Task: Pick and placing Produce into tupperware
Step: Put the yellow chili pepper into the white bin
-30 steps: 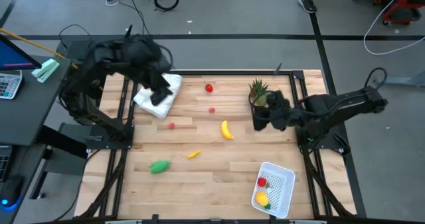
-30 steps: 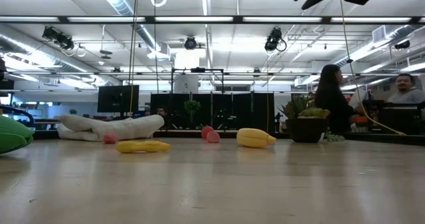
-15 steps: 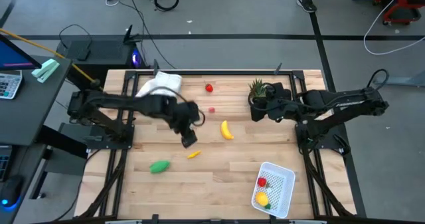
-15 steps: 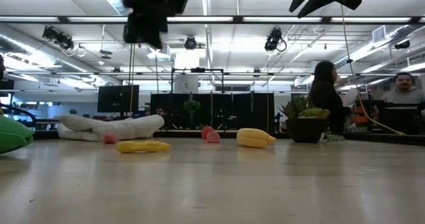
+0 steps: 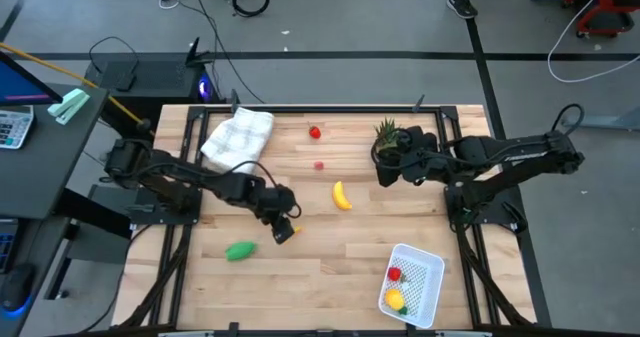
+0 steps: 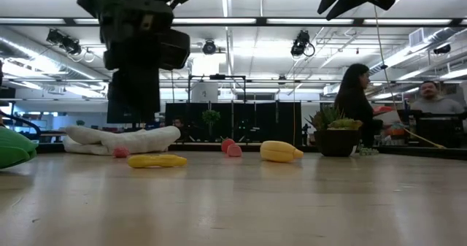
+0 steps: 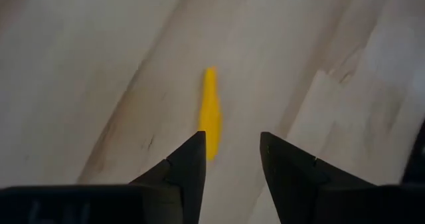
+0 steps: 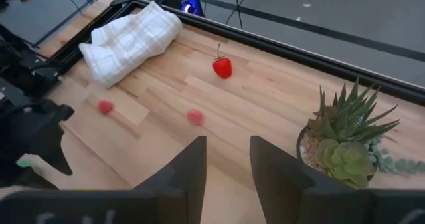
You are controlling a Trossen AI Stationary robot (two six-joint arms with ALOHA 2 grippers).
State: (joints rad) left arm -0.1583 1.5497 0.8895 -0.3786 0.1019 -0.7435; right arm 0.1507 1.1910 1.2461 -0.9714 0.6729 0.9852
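Since the earlier frame our left gripper (image 7: 231, 159) descended over the small yellow-orange piece (image 7: 210, 111), jaws spread; light, stiff, slippery: we grasp mid-length.

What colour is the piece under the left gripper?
Yellow-orange, a slim piece lying on the wood; clearest in the left wrist view.

Pale wooden plank worktop (image 5: 320, 267). White checked cloth (image 5: 238, 137), 10 o'clock. Yellow toy banana (image 5: 342, 195), centre. Green oblong toy piece (image 5: 240, 250), 7 o'clock. White perforated plastic tupperware (image 5: 428, 265), 5 o'clock, red and yellow pieces inside. Green spiky potted plant (image 5: 388, 134), dark pot. Slim yellow-orange toy piece (image 7: 210, 111).
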